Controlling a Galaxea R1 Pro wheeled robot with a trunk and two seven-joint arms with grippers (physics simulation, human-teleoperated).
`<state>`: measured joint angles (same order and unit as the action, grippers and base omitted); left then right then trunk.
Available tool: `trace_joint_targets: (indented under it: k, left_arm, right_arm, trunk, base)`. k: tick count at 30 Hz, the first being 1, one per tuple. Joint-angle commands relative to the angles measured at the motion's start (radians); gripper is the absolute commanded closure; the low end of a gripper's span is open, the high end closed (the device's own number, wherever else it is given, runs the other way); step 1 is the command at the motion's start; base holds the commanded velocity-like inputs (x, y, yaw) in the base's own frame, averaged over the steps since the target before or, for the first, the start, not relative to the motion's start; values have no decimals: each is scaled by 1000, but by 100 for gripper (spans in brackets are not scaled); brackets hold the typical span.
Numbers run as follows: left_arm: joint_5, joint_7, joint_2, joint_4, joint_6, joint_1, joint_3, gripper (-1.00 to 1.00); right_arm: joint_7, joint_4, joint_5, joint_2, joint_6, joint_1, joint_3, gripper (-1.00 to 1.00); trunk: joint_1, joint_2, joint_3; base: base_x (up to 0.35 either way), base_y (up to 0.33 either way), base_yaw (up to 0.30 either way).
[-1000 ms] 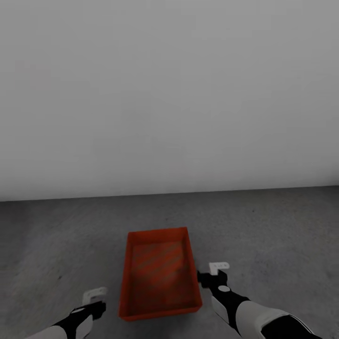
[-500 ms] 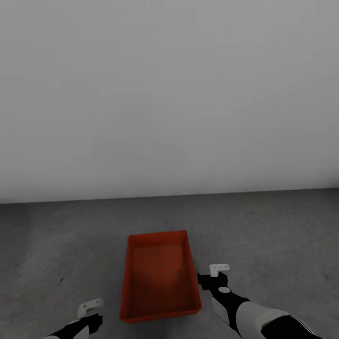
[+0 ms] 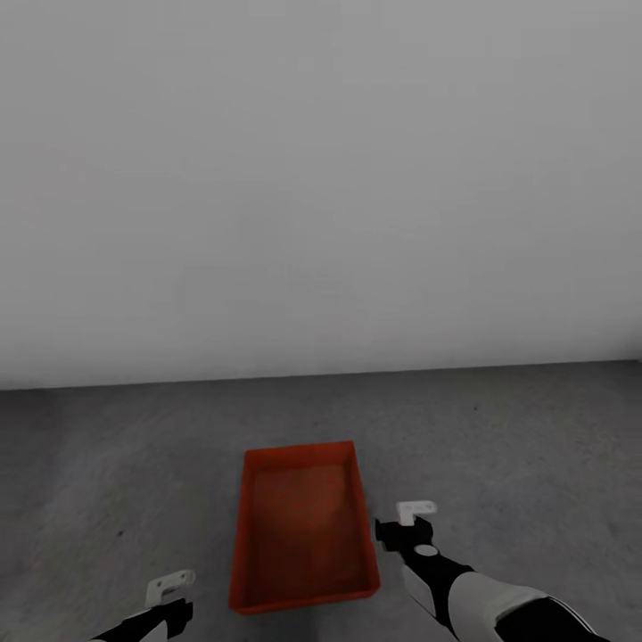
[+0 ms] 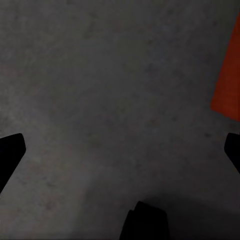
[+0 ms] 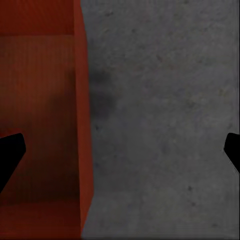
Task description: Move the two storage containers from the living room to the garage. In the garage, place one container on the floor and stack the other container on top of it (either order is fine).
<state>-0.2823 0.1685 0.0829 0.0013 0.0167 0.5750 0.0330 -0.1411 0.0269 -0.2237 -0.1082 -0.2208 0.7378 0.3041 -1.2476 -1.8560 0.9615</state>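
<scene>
In the head view, one orange-red storage container (image 3: 303, 526) is seen standing on the dark grey floor (image 3: 517, 428) at the lower centre of the frame, before a plain pale wall (image 3: 321, 178); it cannot be told there whether it is a single tub or two nested. The left end effector (image 3: 168, 590) is held low at the lower left, apart from the tub, and the right end effector (image 3: 413, 517) just beside its right wall; neither is closed on anything. In the left wrist view, bare floor (image 4: 100, 100) is shown between widely parted finger tips, with a corner of the container (image 4: 227, 80) at the upper right. In the right wrist view, the ribbed tub interior (image 5: 40, 110) and its wall fill the left, and the fingers are spread wide, one over the tub. The placing step is judged done; the next move depends on whether both tubs are here.
</scene>
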Motion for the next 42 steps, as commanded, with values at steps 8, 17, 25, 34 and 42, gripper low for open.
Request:
trace_joint_targets:
  k: [8,17,25,34,42]
  left_arm:
    - [-8,5,3,-1,-4,-20,4,-100]
    - [-7,3,3,-1,2,-26,4,-100]
    - [-6,-1,2,-1,7,-92,4,-100]
    - [-5,-3,-3,-1,12,-185,4,-100]
    - [-5,-3,-3,-1,15,-214,4,-100]
  right_arm:
    - [11,7,-10,74,12,-19,11,-100]
    - [19,7,-12,101,79,-161,11,-100]
    - [50,8,-16,113,94,-353,10,-100]
    - [115,7,-17,104,88,-485,8,-100]
    - [125,7,-17,103,80,-517,7,-100]
  trunk:
    - [31,56,-24]
    - [65,119,-53]
    - [96,175,-78]
    - [131,238,-106]
    - [154,280,-125]
  base:
    - [0,0,0]
    - [0,0,0]
    - [0,0,0]
    - [0,0,0]
    - [0,0,0]
